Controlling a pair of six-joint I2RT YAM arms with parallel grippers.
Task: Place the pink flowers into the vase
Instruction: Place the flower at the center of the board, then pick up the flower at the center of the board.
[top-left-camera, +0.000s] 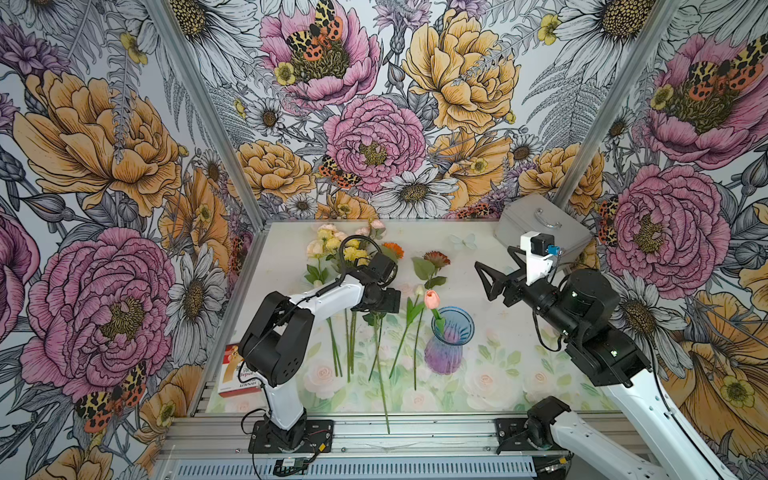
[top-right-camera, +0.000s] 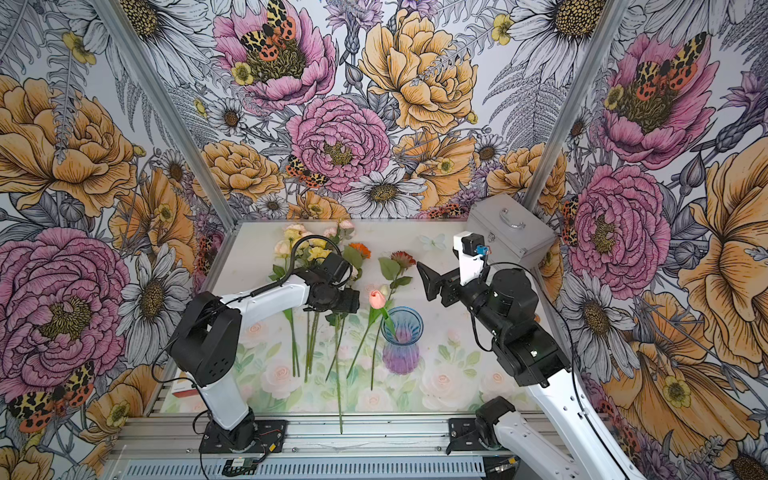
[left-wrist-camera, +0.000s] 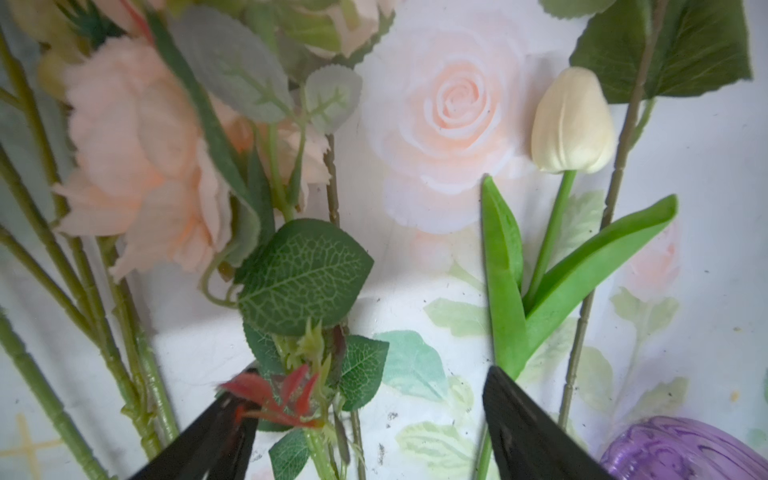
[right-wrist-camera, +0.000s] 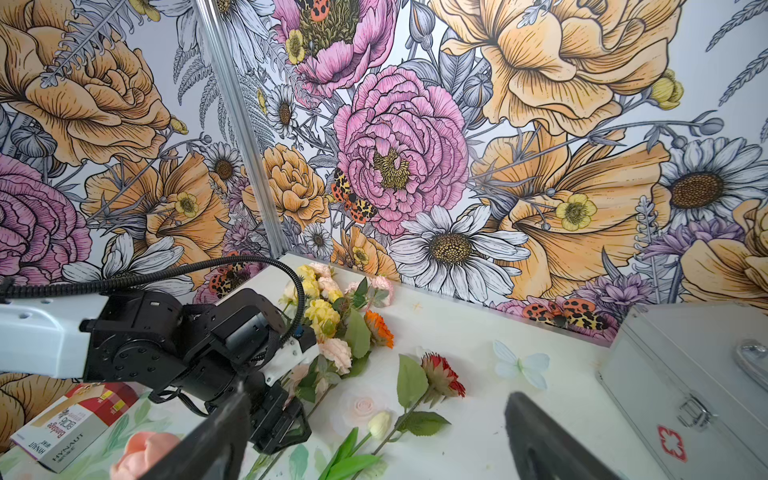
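Salmon tulip (top-left-camera: 432, 299) in vase (top-left-camera: 449, 345); pale pink sprays (left-wrist-camera: 137, 158) lie on table (top-left-camera: 291, 245) near it, under left gripper (left-wrist-camera: 368, 374), jaws wide astride one leafy stem (left-wrist-camera: 320, 451), right gripper (right-wrist-camera: 374, 401) wide, empty; likely light, wiry, top-heavy: pinch bare stem below leaves.

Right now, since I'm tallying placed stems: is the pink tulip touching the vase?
Touching. In both top views the pink tulip stands with its stem inside the vase, leaning on the blue rim.
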